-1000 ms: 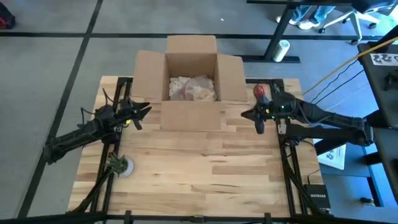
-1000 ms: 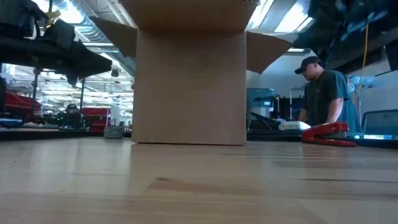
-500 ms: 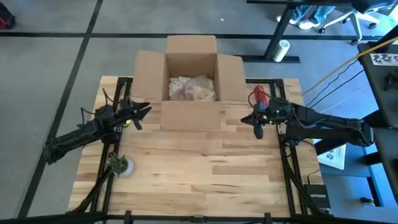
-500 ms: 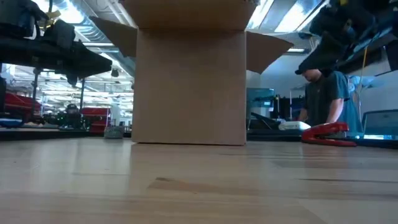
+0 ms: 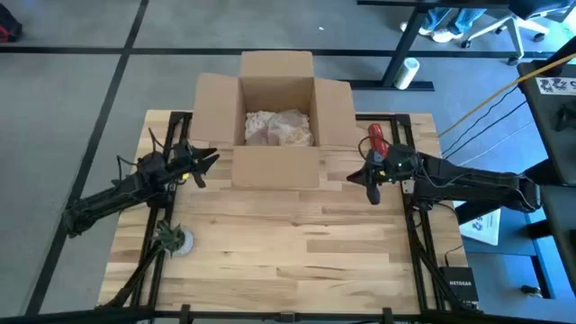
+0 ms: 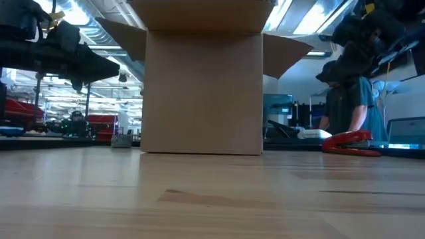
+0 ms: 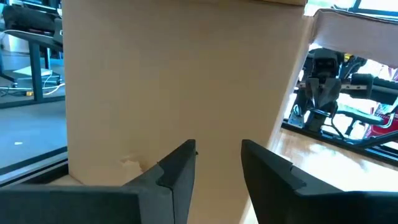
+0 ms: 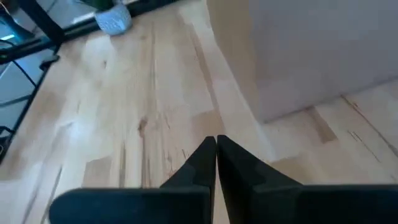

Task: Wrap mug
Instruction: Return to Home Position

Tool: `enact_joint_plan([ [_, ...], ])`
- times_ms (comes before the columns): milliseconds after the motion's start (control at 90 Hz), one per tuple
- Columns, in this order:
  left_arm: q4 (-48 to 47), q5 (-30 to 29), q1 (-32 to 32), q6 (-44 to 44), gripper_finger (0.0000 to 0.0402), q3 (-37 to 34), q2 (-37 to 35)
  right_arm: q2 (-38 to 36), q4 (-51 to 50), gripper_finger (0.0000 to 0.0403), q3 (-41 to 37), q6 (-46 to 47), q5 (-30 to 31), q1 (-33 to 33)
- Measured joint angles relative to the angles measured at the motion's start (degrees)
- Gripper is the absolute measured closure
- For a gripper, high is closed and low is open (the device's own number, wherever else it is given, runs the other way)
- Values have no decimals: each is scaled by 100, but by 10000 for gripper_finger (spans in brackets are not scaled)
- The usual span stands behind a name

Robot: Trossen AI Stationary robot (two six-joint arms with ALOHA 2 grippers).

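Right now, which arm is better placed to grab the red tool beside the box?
Right. The right jaws, shut, hang close by the red tool; the left jaws, open, sit across the cardboard box from it.

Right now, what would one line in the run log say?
open brown cardboard box: bubble-wrapped bundle inside | left gripper: open, empty, left of box | right gripper: shut, empty, right of box

Overhead, table-level, wrist views — all share box.
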Motion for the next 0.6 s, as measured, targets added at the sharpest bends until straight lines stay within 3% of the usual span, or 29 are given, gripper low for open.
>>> enact_joint_plan([
  [289,-2,0,-2,-474,289,0,0,-398,79,403,0,170,-1,0],
  [600,11,-99,0,-388,291,-2,0,-751,133,403,0,226,-2,0],
])
